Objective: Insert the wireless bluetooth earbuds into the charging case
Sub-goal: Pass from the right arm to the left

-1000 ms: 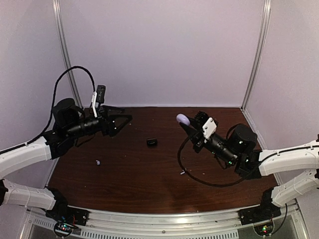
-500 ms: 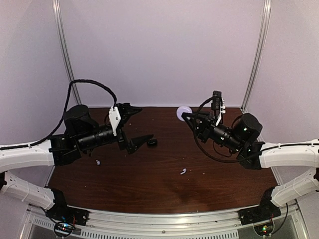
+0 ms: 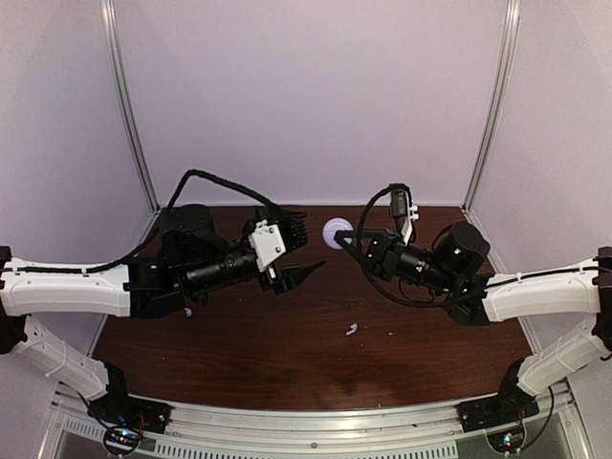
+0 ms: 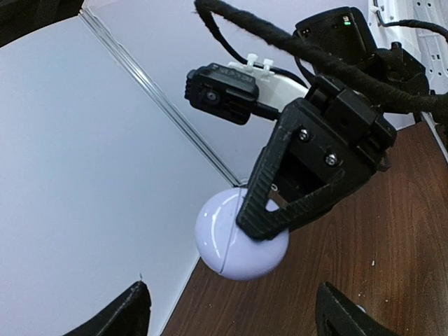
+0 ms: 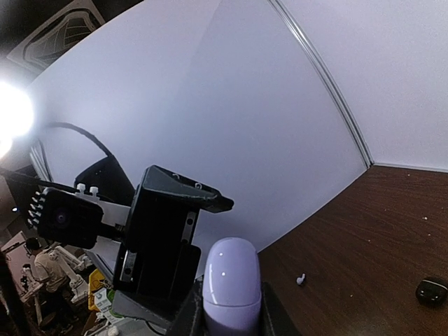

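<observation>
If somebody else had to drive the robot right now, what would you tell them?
The left gripper is open and empty, up in the air facing the case.
The right gripper is shut on the charging case, held above the table. The case looks closed.
One earbud lies on the table near the front; the other earbud lies on the table too.
Done: case picked up.
Left: open the case and put both earbuds in.

charging case (image 5: pixel 232 283) — base cut off at bottom edge | earbud (image 3: pixel 352 330) — too small for detail
</observation>
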`<act>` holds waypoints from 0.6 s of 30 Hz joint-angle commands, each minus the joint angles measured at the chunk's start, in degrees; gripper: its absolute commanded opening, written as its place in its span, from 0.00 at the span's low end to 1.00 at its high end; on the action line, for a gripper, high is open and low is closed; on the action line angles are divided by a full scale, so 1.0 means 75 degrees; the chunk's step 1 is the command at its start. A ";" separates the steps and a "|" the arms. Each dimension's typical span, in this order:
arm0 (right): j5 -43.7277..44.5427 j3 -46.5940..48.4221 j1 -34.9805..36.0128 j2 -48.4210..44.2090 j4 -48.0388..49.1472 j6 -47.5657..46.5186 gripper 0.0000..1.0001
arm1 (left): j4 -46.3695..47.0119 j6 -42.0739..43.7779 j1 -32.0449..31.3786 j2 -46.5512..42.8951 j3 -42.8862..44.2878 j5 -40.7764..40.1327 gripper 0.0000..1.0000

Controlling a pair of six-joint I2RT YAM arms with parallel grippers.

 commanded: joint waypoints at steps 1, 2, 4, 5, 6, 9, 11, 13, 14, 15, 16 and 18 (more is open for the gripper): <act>-0.0342 0.0193 0.0082 0.0128 0.0272 0.0361 0.16 | 0.0406 0.0308 -0.0103 0.0169 0.0307 -0.0249 0.81; -0.0350 0.0192 0.0099 0.0143 0.0272 0.0375 0.16 | 0.0381 0.0331 -0.0115 0.0195 0.0343 -0.0227 0.80; -0.0333 0.0203 0.0132 0.0146 0.0234 0.0369 0.16 | 0.0223 0.0390 -0.0109 0.0266 0.0444 -0.0100 0.76; -0.0338 0.0209 0.0155 0.0154 0.0237 0.0376 0.16 | 0.0174 0.0443 -0.0130 0.0296 0.0483 -0.0102 0.74; -0.0330 0.0220 0.0178 0.0164 0.0237 0.0377 0.17 | 0.0147 0.0509 -0.0186 0.0345 0.0513 -0.0137 0.73; -0.0313 0.0285 0.0265 0.0191 0.0195 0.0376 0.17 | -0.0045 0.0664 -0.0270 0.0482 0.0632 -0.0149 0.73; -0.0310 0.0306 0.0312 0.0222 0.0190 0.0383 0.18 | -0.0118 0.0741 -0.0336 0.0567 0.0692 -0.0207 0.73; -0.0318 0.0360 0.0347 0.0258 0.0154 0.0414 0.18 | -0.0120 0.0779 -0.0382 0.0618 0.0717 -0.0301 0.73; -0.0329 0.0362 0.0376 0.0272 0.0155 0.0432 0.18 | -0.0112 0.0783 -0.0390 0.0624 0.0727 -0.0336 0.72; -0.0332 0.0370 0.0403 0.0269 0.0155 0.0444 0.18 | -0.0116 0.0786 -0.0391 0.0621 0.0729 -0.0349 0.69; -0.0322 0.0369 0.0419 0.0264 0.0155 0.0442 0.18 | -0.0135 0.0781 -0.0391 0.0610 0.0736 -0.0342 0.66; -0.0333 0.0379 0.0450 0.0267 0.0134 0.0436 0.19 | -0.0153 0.0759 -0.0415 0.0577 0.0742 -0.0334 0.60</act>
